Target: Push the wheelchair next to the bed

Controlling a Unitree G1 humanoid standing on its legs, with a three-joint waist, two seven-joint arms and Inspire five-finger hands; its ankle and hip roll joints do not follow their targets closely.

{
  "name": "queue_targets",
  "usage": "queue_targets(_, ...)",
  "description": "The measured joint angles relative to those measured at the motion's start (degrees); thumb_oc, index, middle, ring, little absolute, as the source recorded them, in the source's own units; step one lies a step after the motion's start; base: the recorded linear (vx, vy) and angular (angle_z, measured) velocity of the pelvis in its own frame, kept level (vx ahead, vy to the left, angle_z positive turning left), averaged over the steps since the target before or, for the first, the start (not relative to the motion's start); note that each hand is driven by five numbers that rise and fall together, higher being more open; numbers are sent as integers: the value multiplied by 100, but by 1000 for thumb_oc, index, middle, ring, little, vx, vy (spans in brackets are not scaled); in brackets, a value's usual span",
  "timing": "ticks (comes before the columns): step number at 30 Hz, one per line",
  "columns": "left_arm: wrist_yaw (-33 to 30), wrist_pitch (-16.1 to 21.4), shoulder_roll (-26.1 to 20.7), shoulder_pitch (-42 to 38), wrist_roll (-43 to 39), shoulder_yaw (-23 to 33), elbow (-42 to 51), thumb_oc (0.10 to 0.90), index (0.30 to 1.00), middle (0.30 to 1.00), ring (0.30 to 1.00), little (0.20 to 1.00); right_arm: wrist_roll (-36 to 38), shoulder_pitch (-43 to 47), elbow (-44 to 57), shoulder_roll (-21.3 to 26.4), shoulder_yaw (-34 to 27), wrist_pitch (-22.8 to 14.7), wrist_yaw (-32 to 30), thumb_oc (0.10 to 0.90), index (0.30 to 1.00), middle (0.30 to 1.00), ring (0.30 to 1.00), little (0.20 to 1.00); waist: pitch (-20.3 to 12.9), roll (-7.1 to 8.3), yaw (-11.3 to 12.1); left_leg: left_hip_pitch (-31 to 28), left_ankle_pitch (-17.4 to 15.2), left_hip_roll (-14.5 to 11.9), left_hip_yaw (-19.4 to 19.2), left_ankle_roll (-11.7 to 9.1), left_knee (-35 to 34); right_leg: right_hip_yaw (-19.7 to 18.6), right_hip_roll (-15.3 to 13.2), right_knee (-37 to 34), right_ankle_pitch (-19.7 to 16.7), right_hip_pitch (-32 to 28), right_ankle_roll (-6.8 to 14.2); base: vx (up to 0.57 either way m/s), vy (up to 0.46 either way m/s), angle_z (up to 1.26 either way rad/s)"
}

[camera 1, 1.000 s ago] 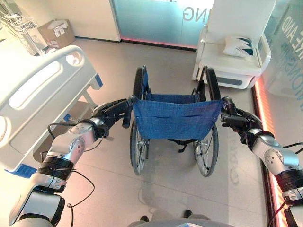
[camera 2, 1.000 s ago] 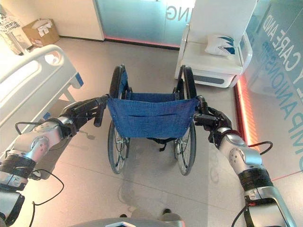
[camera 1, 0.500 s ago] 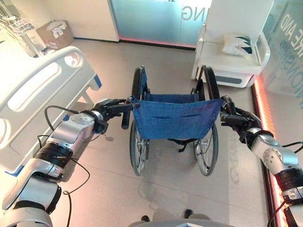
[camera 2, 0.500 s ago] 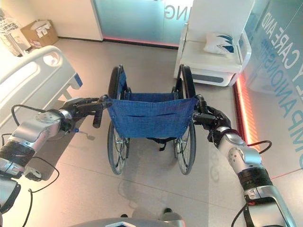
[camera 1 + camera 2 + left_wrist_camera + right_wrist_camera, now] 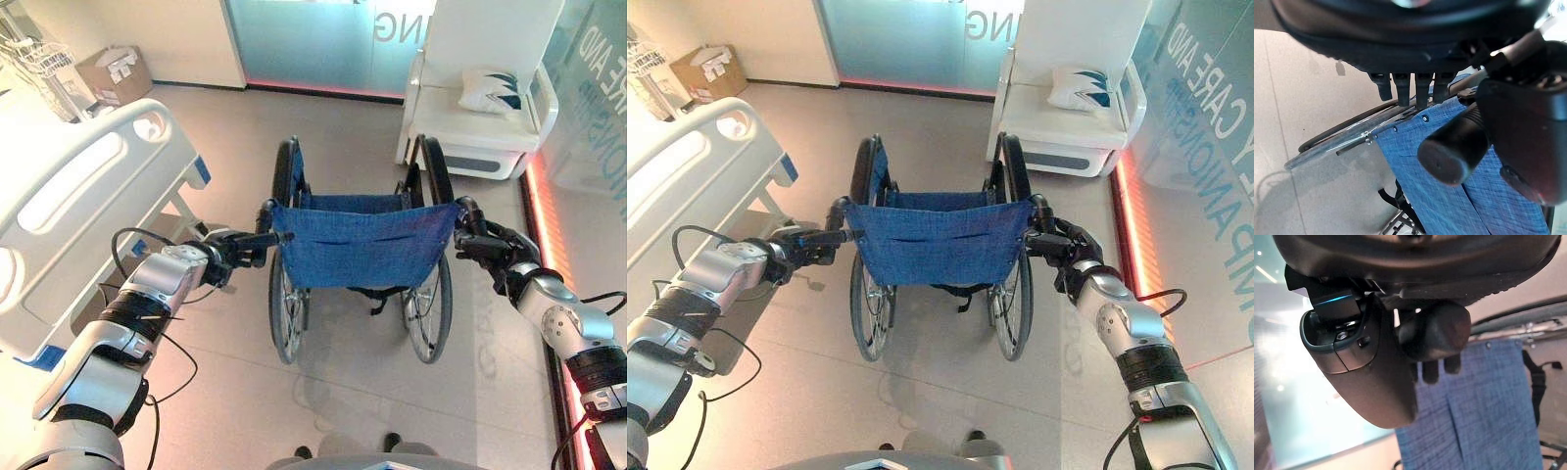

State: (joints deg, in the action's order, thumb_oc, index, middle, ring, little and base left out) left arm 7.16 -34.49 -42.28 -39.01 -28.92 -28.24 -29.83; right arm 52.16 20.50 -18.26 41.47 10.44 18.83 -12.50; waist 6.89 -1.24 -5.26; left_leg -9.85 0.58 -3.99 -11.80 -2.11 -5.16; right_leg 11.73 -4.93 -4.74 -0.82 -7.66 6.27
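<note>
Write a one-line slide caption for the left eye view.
Only the right hand grips the blue wheelchair, bed to the left.

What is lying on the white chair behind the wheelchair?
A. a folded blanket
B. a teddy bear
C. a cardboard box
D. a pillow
D: a white pillow with a dark pattern rests on the seat of the white chair, beyond the wheelchair.
</note>
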Motion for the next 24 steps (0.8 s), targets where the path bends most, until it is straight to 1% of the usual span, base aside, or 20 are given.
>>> queue_targets(1,-125,86,59,14,-24,-9,-12,800,900,900,900,900,-3,-1,-1,-19,0,-4,0,400,300,300,300,300,3,5,-1,-3,0,0,-14,0,0,-12,1,0,-3,4,3,19,-13,-7)
queue_targets(3,-536,505,262,138,-114,-5,-45,800,900,900,900,900,-7,-6,-3,-135,-18,-50,0,400,300,300,300,300,17,28,-4,-23,-1,0,-115,2,0,-51,2,-1,-21,15,2,25,-23,-12)
queue_targets(5,-790,741,368,254,-108,65,-44,800,900,900,900,900,-8,-59,3,-191,-57,-99,2,400,300,300,300,300,36,60,-6,-33,-2,-1,-125,2,0,-60,4,2,-23,12,2,13,-29,-5)
queue_targets(7,-1128,1104,424,347,-101,114,-42,800,900,900,900,900,-25,-73,-1,-275,-87,-132,2,400,300,300,300,300,83,142,5,-34,-1,-1,-141,2,0,-76,3,2,-40,18,9,0,0,0)
queue_targets(8,-1188,1160,428,364,-86,145,-40,800,900,900,900,900,-25,-75,-1,-293,-93,-135,2,400,300,300,300,300,88,158,8,-34,-1,-1,-147,3,0,-81,3,1,-45,19,8,6,-21,-5)
queue_targets(10,-1517,1493,489,508,36,239,2,800,900,900,900,900,-60,-86,-6,-400,-101,-148,2,400,300,300,300,300,94,254,10,-34,1,0,-202,6,0,-148,2,0,-57,44,11,6,-22,-9)
queue_targets(13,-1826,1738,576,527,292,240,15,800,900,900,900,900,-66,-88,-4,-533,-95,-159,3,400,300,300,300,300,98,373,15,-23,1,2,-267,7,0,-180,2,-2,-90,92,8,10,-14,-13)
queue_targets(14,-1862,1765,576,536,309,258,16,800,900,900,900,900,-74,-92,-5,-568,-99,-170,3,400,300,300,300,300,98,393,12,-23,1,3,-272,8,0,-182,2,-2,-96,99,5,8,-6,-8)
queue_targets(15,-1865,1801,590,559,331,287,18,780,869,869,869,869,-103,-116,7,-594,-103,-179,4,400,300,300,300,300,95,419,9,-23,1,4,-275,8,0,-182,2,-2,-101,101,4,5,0,-4)
queue_targets(16,-1862,1805,597,566,325,304,22,711,766,766,766,766,-105,-126,15,-604,-104,-180,4,400,300,300,300,300,96,428,9,-24,0,5,-275,9,0,-182,1,-2,-101,100,5,0,0,0)
queue_targets(17,-1845,1810,611,573,268,345,22,574,561,561,561,561,-105,-135,17,-611,-105,-187,4,400,300,300,300,300,99,440,7,-24,0,7,-276,9,0,-182,0,-2,-104,100,7,0,0,0)
queue_targets(19,-1793,1810,646,623,90,448,22,453,380,380,380,380,-182,-137,20,-616,-103,-188,7,400,300,300,300,300,100,441,7,-27,0,7,-276,9,0,-182,-1,-2,-105,99,6,5,16,0)
queue_targets(20,-1790,1810,681,663,2,528,21,400,300,300,300,300,-223,-142,28,-620,-104,-188,7,400,300,300,300,300,100,440,7,-30,0,7,-275,9,0,-181,0,-2,-106,96,5,9,32,0)
queue_targets(22,-1764,1760,649,703,-78,677,14,400,300,300,300,300,-224,-186,64,-613,-119,-188,22,400,300,300,300,300,100,440,2,-33,0,6,-275,9,0,-180,0,-2,-107,93,4,3,15,0)
queue_targets(24,-1569,1666,572,703,-90,671,32,400,300,300,300,300,-230,-206,58,-611,-125,-185,24,400,300,300,300,300,102,435,5,-71,0,9,-270,9,0,-176,-2,-4,-107,54,4,0,0,0)
